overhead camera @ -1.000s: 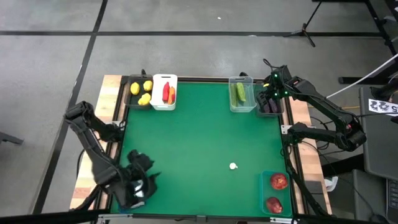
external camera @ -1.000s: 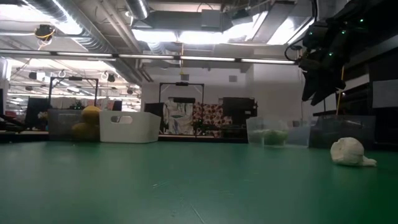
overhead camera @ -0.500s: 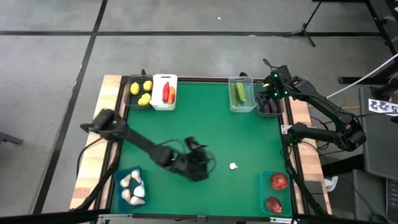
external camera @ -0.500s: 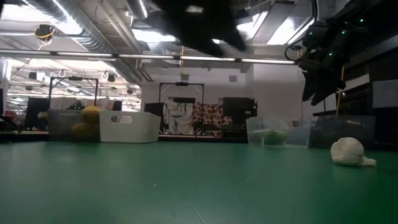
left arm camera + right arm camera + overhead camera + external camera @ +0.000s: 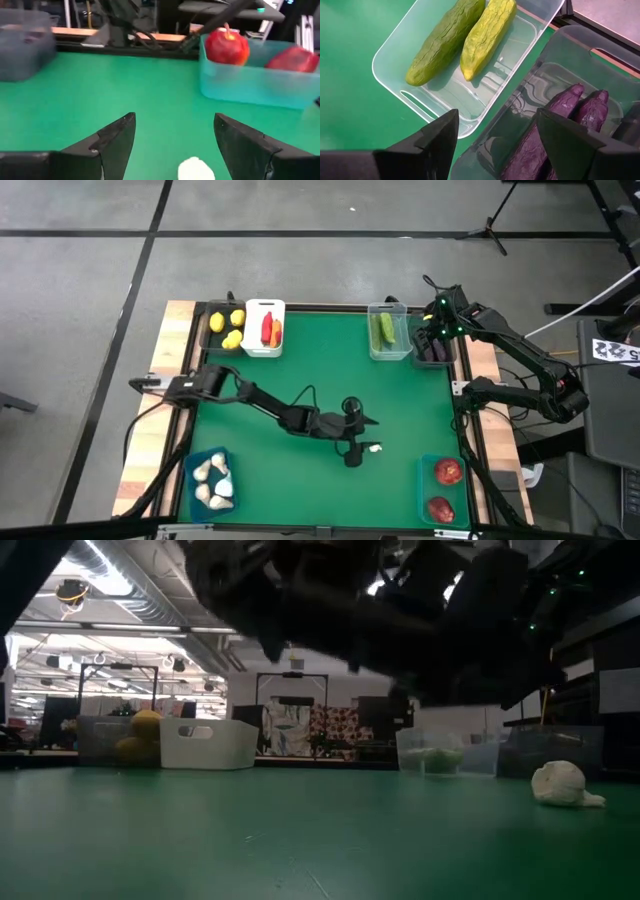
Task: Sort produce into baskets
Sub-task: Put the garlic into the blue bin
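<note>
A loose white garlic bulb lies on the green mat right of centre; it also shows in the low view. My left gripper is open just left of it. In the left wrist view the garlic bulb lies between the spread fingers without touching them. My right gripper is open and empty, hovering over the clear bin with two cucumbers and the dark bin with eggplants at the far right.
A dark bin with lemons and a white bin with chili and carrot stand at the far left. A teal bin of garlic sits near left. A teal bin with two red fruits sits near right, nearer than the loose garlic.
My left arm has swung from the near left corner, over the teal garlic bin, across the mat toward the table's right, stretching out until its gripper is beside the loose garlic bulb. The garlic has not moved.
</note>
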Controlling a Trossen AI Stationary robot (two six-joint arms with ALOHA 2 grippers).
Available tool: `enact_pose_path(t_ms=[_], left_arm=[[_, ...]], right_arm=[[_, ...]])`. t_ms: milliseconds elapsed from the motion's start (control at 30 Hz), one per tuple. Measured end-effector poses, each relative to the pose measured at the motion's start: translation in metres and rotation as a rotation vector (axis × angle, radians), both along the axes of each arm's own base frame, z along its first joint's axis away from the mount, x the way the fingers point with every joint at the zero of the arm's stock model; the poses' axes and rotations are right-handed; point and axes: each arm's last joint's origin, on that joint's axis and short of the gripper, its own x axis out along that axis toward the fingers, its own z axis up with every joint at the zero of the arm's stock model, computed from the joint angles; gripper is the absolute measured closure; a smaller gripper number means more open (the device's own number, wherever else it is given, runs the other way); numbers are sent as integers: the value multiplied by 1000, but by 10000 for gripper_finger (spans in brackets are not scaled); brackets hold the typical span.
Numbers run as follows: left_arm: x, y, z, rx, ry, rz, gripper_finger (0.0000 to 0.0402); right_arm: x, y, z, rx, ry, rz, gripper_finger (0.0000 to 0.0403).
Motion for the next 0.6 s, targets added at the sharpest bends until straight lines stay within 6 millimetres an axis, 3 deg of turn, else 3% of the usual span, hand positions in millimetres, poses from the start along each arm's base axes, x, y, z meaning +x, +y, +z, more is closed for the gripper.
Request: enact_pose_path(t_ms=[267,467,600], left_arm=[[14,-22,-27,18,-48,-77,137],[27,-25,-45,20,-13,-97,137],[26,-24,-60,-1,40,-91,137]], right_arm=[[0,0,0,1,0,-1,139],[-1,1,-1,11,7,-1,139],[-1,1,-1,16,11,0,139]])
